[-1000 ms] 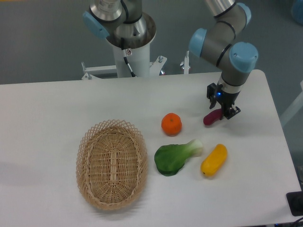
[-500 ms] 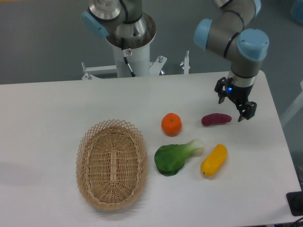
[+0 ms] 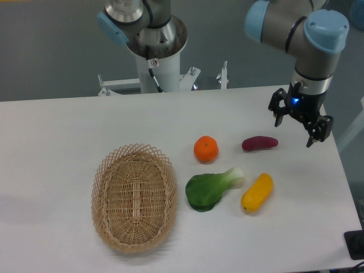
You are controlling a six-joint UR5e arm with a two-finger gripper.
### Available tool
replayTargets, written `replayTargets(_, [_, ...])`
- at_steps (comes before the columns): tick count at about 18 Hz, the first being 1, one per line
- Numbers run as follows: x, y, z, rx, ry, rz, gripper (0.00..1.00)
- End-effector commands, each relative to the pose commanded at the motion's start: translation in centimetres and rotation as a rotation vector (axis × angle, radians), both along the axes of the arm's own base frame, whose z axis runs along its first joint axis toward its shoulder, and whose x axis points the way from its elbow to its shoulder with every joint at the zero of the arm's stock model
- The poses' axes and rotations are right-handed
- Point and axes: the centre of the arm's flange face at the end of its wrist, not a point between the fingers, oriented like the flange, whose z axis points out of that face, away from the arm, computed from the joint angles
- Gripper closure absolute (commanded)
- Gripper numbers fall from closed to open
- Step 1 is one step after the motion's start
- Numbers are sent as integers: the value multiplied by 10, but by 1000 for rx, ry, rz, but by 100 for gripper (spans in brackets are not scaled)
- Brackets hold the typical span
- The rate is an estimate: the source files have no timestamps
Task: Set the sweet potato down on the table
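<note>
The sweet potato (image 3: 260, 143), a small dark reddish-purple tuber, lies on the white table (image 3: 57, 131) right of the orange fruit. My gripper (image 3: 297, 127) hangs above the table to the right of the sweet potato, apart from it. Its fingers are spread open and hold nothing.
A round orange fruit (image 3: 206, 149) sits left of the sweet potato. A green leafy vegetable (image 3: 211, 188) and a yellow oblong vegetable (image 3: 257, 192) lie in front of it. An oval wicker basket (image 3: 134, 195) stands at the front left. The table's right edge is close to my gripper.
My gripper let go of the sweet potato, which now lies flat on the table. The gripper has opened, risen and moved to the right, away from it.
</note>
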Motion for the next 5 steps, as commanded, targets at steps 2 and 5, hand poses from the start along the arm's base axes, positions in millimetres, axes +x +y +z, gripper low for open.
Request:
replayTargets(2, [-1, 0, -2, 1, -2, 1, 0])
replayTargets(5, [0, 1, -2, 2, -1, 0, 0])
